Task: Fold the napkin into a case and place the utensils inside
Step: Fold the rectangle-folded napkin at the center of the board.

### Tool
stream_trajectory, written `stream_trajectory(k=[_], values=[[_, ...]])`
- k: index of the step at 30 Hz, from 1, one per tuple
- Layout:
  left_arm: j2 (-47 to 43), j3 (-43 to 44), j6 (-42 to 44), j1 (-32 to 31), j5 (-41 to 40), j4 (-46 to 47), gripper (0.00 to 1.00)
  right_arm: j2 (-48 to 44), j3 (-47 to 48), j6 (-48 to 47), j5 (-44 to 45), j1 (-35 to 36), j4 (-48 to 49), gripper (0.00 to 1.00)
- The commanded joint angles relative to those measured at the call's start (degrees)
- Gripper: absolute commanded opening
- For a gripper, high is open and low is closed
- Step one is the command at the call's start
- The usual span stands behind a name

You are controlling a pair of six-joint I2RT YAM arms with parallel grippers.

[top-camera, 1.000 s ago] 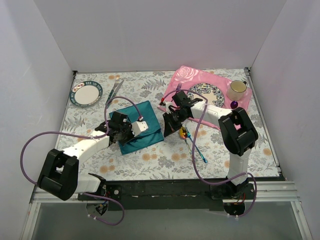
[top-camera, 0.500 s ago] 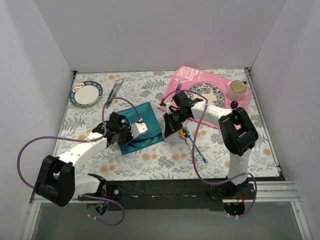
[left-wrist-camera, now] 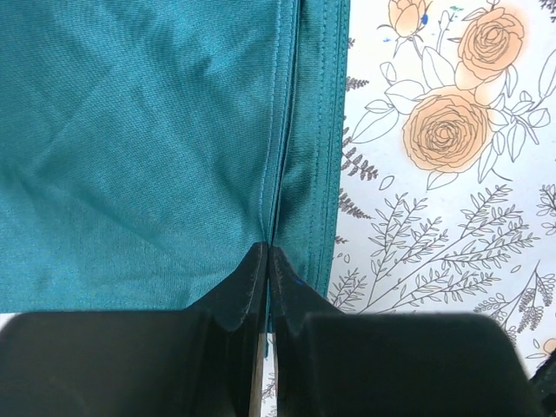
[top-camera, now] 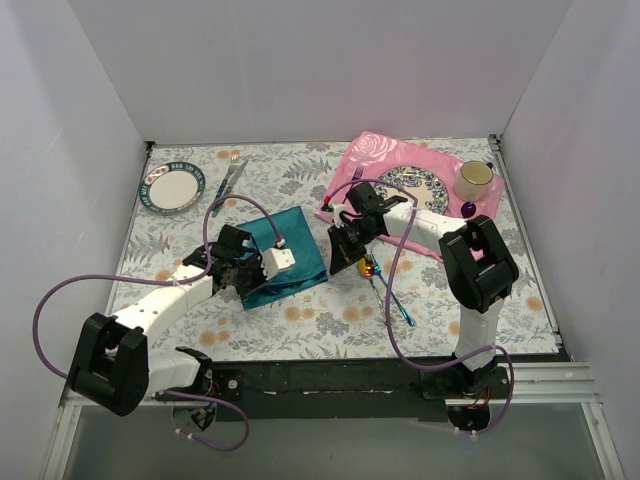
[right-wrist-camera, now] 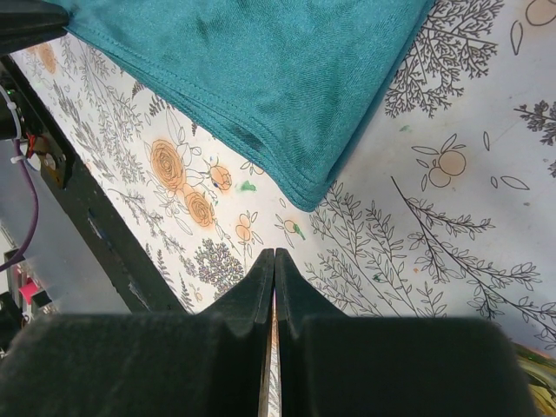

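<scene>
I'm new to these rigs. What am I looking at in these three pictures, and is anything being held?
This robot has a left arm and a right arm. The wide picture looks down from above; the two close-ups come from cameras on each wrist. The left pincer is shut, tips at the hem of the folded teal napkin; whether it nips cloth is unclear. The right pincer is shut, holding nothing. Two rainbow utensils lie on the flowered tablecloth; a pink placemat lies behind.
</scene>
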Motion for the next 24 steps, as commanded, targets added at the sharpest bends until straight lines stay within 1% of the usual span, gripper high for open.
stream_trajectory(k=[1,8,17,24], values=[[-1.80,1.12,0.36,-0.16,2.87,-1.32,0.00,-1.81,1.39,-1.01,-0.90,-0.24,-0.65,0.06],[-2.85,1.56,-0.25,-0.25,4.54,-2.55,0.00,-1.81,1.66,-1.01,-1.07,-0.16,-0.56,0.06],[-2.41,0.33,0.54,-0.25,4.54,-3.08,0.00,-1.63,2.45,-0.93,-1.43,-0.25,-0.47,0.06],[-1.36,-0.73,0.01,-0.16,3.93,-1.32,0.00,-0.40,4.46,0.04,-2.04,-0.07,0.41,0.06]])
